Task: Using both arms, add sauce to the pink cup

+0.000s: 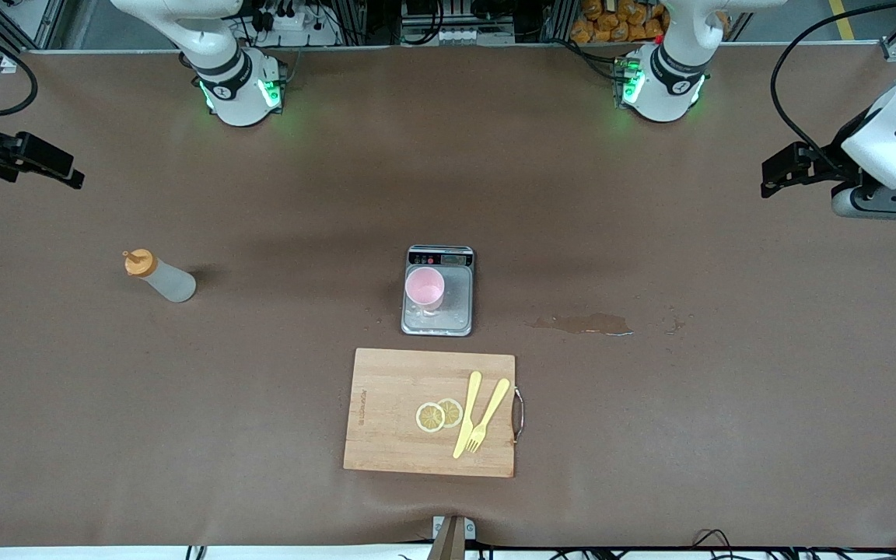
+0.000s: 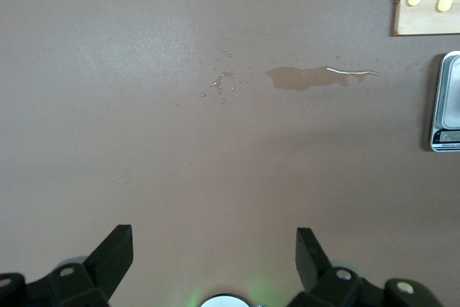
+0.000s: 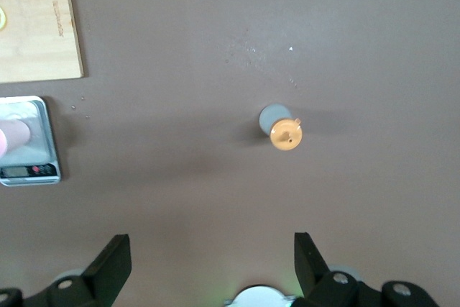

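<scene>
Pink cup (image 1: 425, 291) sits on our grey scale (image 1: 438, 290); sauce (image 1: 159, 276) stands at nine o'clock. Our left gripper (image 2: 214, 255) and right gripper (image 3: 213, 260) hover, fingers apart.

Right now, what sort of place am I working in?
Probably a robotics lab set up as a mock kitchen: a brown covered table with a small grey digital scale, a wooden cutting board, and aluminium framing with cables along the edge.

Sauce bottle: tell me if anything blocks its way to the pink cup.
Nothing visible does. The sauce bottle stands upright toward the right arm's end; only bare table lies between it and the pink cup on the scale.
</scene>
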`<state>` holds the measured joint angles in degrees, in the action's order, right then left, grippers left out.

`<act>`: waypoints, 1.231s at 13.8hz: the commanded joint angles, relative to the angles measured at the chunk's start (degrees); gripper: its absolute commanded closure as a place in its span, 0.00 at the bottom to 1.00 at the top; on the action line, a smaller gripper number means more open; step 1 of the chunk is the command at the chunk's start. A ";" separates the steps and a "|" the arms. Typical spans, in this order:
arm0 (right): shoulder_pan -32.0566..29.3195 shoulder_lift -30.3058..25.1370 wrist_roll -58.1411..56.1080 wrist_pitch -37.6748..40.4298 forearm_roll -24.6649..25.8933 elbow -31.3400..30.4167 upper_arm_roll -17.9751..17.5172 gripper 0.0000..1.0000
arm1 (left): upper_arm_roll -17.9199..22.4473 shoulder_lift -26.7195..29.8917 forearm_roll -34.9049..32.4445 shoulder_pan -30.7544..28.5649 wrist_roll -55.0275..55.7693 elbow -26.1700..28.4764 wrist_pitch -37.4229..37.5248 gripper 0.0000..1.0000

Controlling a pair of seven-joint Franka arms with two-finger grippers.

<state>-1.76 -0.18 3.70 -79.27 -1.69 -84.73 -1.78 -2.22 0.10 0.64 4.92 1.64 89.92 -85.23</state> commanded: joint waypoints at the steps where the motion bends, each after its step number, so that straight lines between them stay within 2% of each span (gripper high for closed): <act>1: 2.55 -1.31 -6.85 -2.19 3.53 -1.40 0.20 0.00 | -0.06 -0.10 0.59 -0.09 -0.41 -0.98 0.94 0.00; 17: 0.70 -1.05 -6.60 -1.23 2.65 -1.66 0.46 0.00 | -0.06 -0.10 0.33 0.18 -0.67 -0.98 0.94 0.00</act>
<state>-0.80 -0.18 -2.47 -80.47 0.31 -85.30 -0.73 -2.31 0.10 0.64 5.01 1.64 89.92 -85.23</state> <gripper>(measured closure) 0.000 0.000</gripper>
